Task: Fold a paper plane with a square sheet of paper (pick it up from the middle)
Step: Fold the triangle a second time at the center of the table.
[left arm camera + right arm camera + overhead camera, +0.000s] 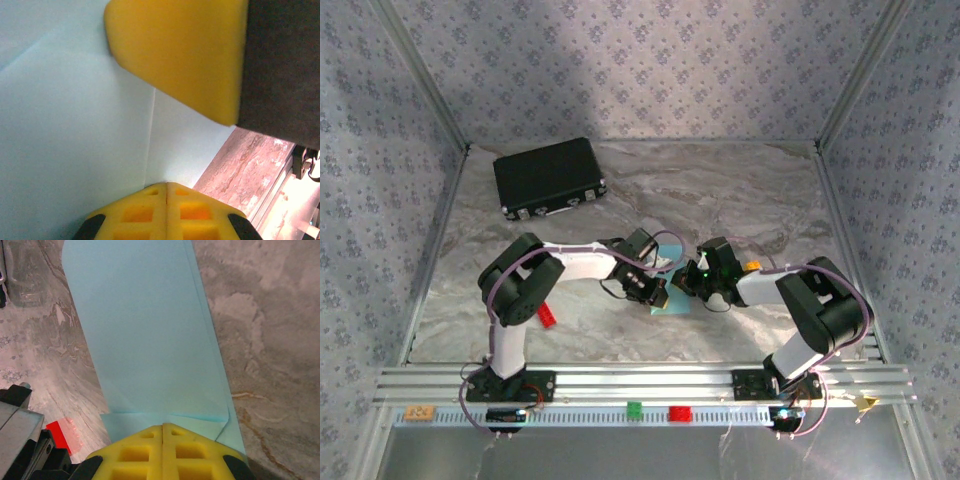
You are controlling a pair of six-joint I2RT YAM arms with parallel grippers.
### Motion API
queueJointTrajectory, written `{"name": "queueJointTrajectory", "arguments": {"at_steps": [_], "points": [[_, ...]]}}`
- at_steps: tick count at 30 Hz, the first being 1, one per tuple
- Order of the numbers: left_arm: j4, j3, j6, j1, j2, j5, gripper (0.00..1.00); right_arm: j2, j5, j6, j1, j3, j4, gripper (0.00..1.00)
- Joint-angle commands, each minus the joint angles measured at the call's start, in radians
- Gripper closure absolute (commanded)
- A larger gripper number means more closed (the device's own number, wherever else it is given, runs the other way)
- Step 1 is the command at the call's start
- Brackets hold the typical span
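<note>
Right pincer (163,427) and left pincer (166,185), both clenched, touch the folded blue paper (145,330). It stretches straight away from the right one, toward the marbled table's (260,315) far edge.

Counting in scene — light-blue paper sheet (150,340): 1 | black case (548,177): 1 | red bricks (548,315) (679,413): 2 | green brick (635,408): 1 | robot arms (520,285) (825,305): 2

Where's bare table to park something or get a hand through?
Free: back right, between the black case and the right wall; front strip between the blue paper and the near rail. Crowded: centre, where left gripper and right gripper meet over it; red brick beside the left arm.
</note>
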Motion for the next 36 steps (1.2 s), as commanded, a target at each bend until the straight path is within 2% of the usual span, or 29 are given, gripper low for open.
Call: {"name": "queueJointTrajectory", "arguments": {"at_steps": [1, 12, 20, 27, 36], "points": [[-0.017, -0.040, 0.021, 0.005, -0.029, -0.011, 0.98, 0.033, 0.029, 0.004, -0.009, -0.018, -0.062, 0.97], [0.014, -0.026, 0.021, 0.003, -0.097, 0.030, 0.93, 0.036, 0.026, 0.000, -0.009, -0.008, -0.067, 0.97], [-0.023, 0.006, 0.041, 0.002, -0.031, 0.041, 0.94, 0.035, 0.028, 0.003, -0.008, -0.012, -0.067, 0.97], [0.001, -0.060, 0.023, 0.013, -0.032, 0.009, 0.96, 0.036, 0.028, 0.001, -0.008, -0.013, -0.070, 0.97], [0.077, -0.171, -0.026, 0.044, -0.086, 0.034, 0.96, 0.036, 0.027, -0.004, -0.011, -0.013, -0.071, 0.97]]}}
